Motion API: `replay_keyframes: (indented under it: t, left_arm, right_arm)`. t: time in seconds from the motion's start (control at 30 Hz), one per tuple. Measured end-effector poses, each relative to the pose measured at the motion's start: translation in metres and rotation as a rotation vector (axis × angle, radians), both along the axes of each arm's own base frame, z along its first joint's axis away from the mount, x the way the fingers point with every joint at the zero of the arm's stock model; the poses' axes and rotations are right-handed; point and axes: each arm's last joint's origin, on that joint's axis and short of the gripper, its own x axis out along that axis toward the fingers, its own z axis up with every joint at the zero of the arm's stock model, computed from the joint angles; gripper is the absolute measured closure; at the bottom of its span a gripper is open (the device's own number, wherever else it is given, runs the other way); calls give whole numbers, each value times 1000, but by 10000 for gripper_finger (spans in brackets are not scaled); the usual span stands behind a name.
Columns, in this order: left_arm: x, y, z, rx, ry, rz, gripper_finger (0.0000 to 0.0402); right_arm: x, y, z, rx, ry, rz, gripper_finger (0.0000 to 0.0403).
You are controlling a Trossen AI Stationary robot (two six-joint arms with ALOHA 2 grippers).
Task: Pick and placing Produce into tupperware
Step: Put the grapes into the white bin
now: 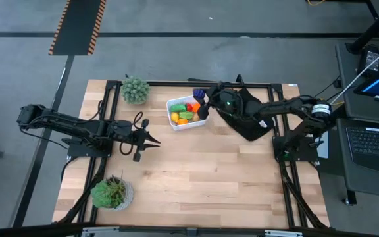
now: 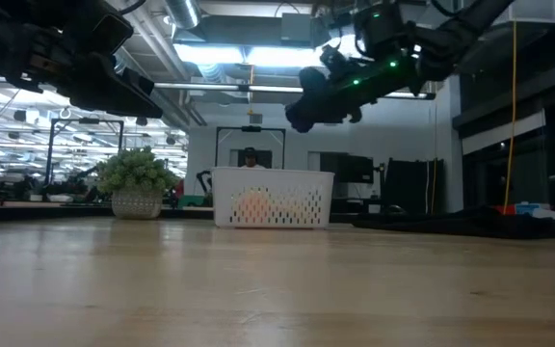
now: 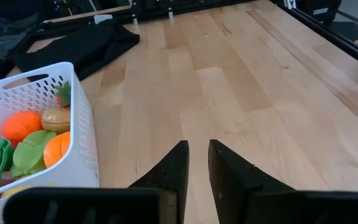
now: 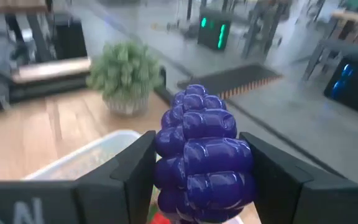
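The white tupperware (image 1: 187, 113) sits on the wooden table (image 1: 196, 178) toward its far edge, a little left of the middle, and already holds produce (image 1: 184, 113): orange, green, yellow and red pieces packed together inside its perforated walls. Just off the tub's rim at about two o'clock, the right gripper (image 1: 201, 100) hangs above the table with its fingers clamped on a purple bunch of grapes (image 4: 202, 153), which fills the gap between them. Behind that gripper, at three o'clock from the tub, a black cloth (image 1: 249, 115) lies on the wood. One potted plant (image 1: 135, 90) stands at ten o'clock from the tub, near the table's far edge; a second potted plant (image 1: 112, 193) stands at seven o'clock, well apart. The left gripper (image 1: 151, 141) hovers at eight o'clock from the tub, its fingers nearly together and holding nothing.
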Motion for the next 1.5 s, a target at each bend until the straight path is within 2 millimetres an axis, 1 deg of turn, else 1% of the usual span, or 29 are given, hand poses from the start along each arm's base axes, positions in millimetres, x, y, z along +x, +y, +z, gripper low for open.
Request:
replay_keyframes:
  t: [0.1, 0.3, 0.37, 0.5, 0.7, 0.8, 0.9, 1.0, 1.23, 1.3, 1.37, 1.5]
  left_arm:
    - [0, 0, 0, 1, 0, 0, 353]
    - [0, 0, 0, 34, -2, -14, 366]
    - [0, 0, 0, 48, -3, -18, 370]
    - [0, 0, 0, 49, -3, -18, 378]
    - [0, 0, 0, 50, -2, -19, 389]
    - [0, 0, 0, 50, 0, -19, 395]
    - [0, 0, 0, 49, 2, -19, 400]
    - [0, 0, 0, 49, 2, -19, 400]
    - [0, 0, 0, 49, 2, -19, 383]
    - [0, 0, 0, 49, 2, -19, 377]
    - [0, 0, 0, 49, 2, -19, 372]
    - [0, 0, 0, 49, 2, -19, 362]
  right_arm:
    - [7, -4, 6, 22, 62, 8, 193]
    - [13, -8, 19, 78, 204, 41, 193]
    - [14, -11, 24, 122, 257, 46, 193]
    - [15, -17, 29, 252, 375, 35, 193]
    - [29, -23, 38, 310, 473, 59, 193]
    - [37, -26, 44, 352, 517, 97, 193]
    - [40, -32, 52, 401, 571, 115, 193]
    - [42, -34, 56, 414, 604, 114, 193]
    - [44, -34, 57, 395, 602, 127, 193]
    - [46, -35, 55, 383, 579, 128, 193]
    - [47, -36, 50, 365, 560, 136, 193]
    - [46, -35, 30, 349, 554, 143, 193]
